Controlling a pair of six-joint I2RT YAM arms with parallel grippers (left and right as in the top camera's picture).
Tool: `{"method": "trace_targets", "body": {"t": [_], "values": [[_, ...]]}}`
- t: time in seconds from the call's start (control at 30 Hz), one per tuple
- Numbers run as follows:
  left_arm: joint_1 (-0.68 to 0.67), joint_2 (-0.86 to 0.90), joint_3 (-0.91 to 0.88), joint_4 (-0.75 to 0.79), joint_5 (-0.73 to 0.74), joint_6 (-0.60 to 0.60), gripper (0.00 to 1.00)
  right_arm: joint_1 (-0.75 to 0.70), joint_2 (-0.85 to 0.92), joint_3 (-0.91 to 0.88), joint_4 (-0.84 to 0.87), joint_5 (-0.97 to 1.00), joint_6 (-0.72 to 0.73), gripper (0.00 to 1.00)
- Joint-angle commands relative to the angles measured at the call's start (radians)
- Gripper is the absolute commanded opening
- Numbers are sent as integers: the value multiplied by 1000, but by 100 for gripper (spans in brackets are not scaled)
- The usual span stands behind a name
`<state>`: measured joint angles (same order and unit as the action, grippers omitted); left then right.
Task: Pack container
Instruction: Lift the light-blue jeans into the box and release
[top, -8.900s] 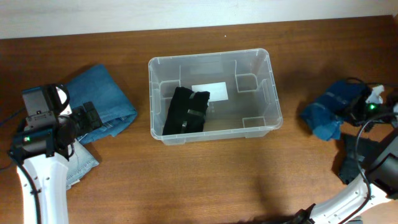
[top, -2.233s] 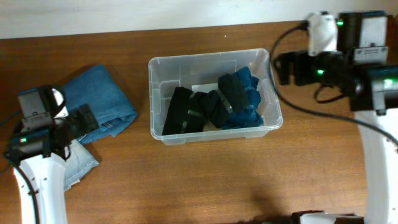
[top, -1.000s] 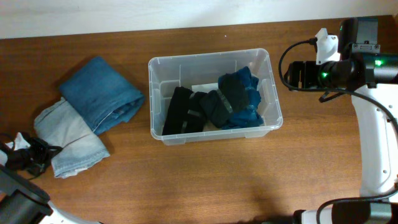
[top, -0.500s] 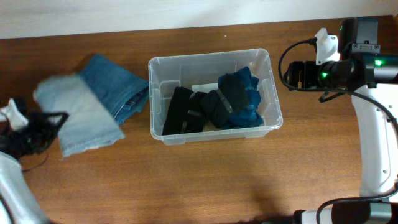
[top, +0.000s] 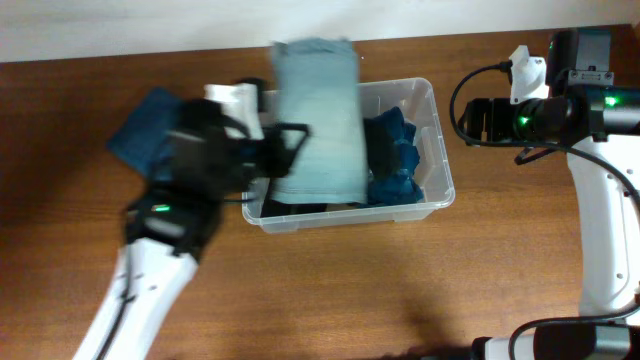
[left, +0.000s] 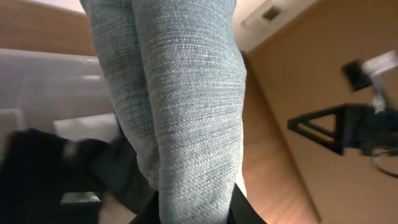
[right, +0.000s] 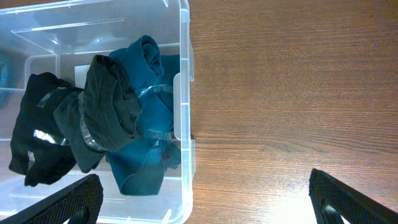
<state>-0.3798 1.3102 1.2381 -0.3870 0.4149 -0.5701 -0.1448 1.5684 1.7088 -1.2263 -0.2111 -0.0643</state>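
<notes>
Tabletop (top: 400, 290) brown wood, pale wall (top: 120, 25) behind, jeans (top: 318, 120) held over container (top: 441, 160)

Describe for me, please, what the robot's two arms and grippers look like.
Both the left arm and the right arm have white lower links and black wrist housings showing a green light. By the right gripper loop black cables. Its fingers are black, like the left gripper.

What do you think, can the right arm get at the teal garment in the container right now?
Probably yes. The teal garment lies at the right end of the container, nearest the open, empty right gripper. The pale jeans in the left gripper cover only the middle and left.
</notes>
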Motion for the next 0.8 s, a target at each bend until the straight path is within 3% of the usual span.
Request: {"method": "trace_targets", "body": {"t": [0.0, 0.17, 0.23, 0.33, 0.47, 0.53, 0.57, 0.67, 0.7, 0.77], "values": [[-183, 86, 20, 110, -300, -78, 1, -8, -6, -5, -2, -13, -6, 99], [-315, 284, 20, 271, -394, -101, 1, -8, -6, -5, -8, -13, -6, 98], [-332, 365, 20, 309, -393, -164, 1, -8, -6, -5, -8, -13, -6, 99], [-334, 447, 20, 289, -393, -230, 1, -8, -6, -5, -8, -13, -6, 98], [-333, 540, 20, 254, -393, -230, 3, -8, -6, -5, -8, -13, -6, 98], [-330, 552, 20, 232, -394, -226, 21, -8, -6, -5, -8, -13, -6, 99], [-322, 551, 20, 229, -392, -207, 51, -8, -6, -5, -9, -13, -6, 98], [-261, 501, 34, 222, -371, -120, 94, -8, -6, -5, -10, -13, -6, 98], [-225, 465, 45, 214, -372, -76, 99, -8, -6, -5, -10, -13, -6, 98], [-159, 392, 69, 177, -399, -4, 99, -8, -6, -5, -9, -13, -7, 98]]}}
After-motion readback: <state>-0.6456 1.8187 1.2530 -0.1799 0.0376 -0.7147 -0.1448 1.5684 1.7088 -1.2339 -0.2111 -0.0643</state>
